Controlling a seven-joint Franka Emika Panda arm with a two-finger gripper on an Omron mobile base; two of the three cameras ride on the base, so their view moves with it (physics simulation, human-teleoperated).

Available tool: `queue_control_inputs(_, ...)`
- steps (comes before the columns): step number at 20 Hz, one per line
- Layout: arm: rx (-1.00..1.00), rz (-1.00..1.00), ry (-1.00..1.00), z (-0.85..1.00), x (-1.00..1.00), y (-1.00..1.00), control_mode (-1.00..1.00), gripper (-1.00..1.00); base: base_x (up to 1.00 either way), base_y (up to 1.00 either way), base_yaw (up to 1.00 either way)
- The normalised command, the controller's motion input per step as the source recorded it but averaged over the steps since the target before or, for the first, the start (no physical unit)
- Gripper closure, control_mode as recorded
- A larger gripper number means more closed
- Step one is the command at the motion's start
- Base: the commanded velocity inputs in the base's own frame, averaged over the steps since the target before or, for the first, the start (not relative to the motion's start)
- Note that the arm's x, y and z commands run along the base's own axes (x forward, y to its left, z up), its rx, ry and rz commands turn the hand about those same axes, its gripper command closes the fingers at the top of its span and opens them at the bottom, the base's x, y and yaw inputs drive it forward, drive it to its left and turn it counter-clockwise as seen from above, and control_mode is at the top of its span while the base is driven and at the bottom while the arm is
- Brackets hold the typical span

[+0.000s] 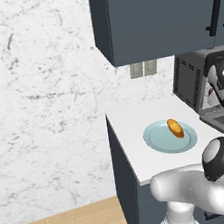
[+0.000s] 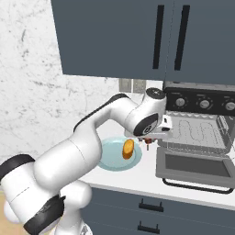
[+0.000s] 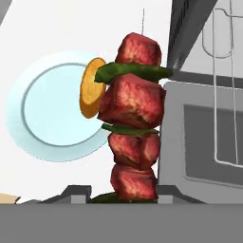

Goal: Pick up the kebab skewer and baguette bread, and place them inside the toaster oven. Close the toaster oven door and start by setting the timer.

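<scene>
My gripper (image 3: 127, 193) is shut on the kebab skewer (image 3: 135, 118), a stick of red meat chunks with green slices that lies level between the fingers. From the right base view the gripper (image 2: 147, 139) hangs over the counter between the plate and the open toaster oven door (image 2: 195, 166). The baguette bread (image 2: 128, 148) (image 1: 175, 128) (image 3: 91, 88) lies on the pale blue plate (image 2: 110, 163) (image 1: 159, 143). The toaster oven (image 2: 197, 124) (image 1: 186, 81) stands open, its wire rack (image 2: 197, 133) bare. Round knobs (image 2: 204, 103) sit on its black control strip; I cannot tell which is the timer.
Dark upper cabinets (image 2: 137, 36) hang right above the oven. The white counter (image 1: 126, 127) ends at its left edge beside the marble wall (image 1: 41, 93). A wall outlet (image 1: 143, 68) sits behind the plate. Drawer fronts (image 2: 151, 206) run below the counter.
</scene>
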Motion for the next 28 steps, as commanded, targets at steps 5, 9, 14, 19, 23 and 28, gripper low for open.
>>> queue_control_inputs(5, -0.04, 0.00, -0.11, 0.00, 0.04, -0.78, -1.00, 1.00, 0.00, 0.00, 0.00)
queue_control_inputs(9, 0.00, 0.00, -0.07, -0.01, 0.11, -0.50, -1.00, 1.00, 0.00, 0.00, 0.00)
queue_control_inputs(14, 0.00, 0.00, -0.01, 0.00, 0.42, -0.49, -1.00, 1.00, 0.00, 0.00, 0.00)
queue_control_inputs(19, 0.00, 0.00, 0.00, -0.10, 0.30, -0.33, -1.00, 1.00, 0.00, 0.00, 0.00)
queue_control_inputs(23, 0.00, 0.00, 0.00, -0.33, 0.06, -0.11, -1.00, 1.00, 0.00, 0.00, 0.00)
queue_control_inputs(28, 0.00, 0.00, 0.00, -0.20, 0.33, -0.14, -1.00, 1.00, 0.00, 0.00, 0.00)
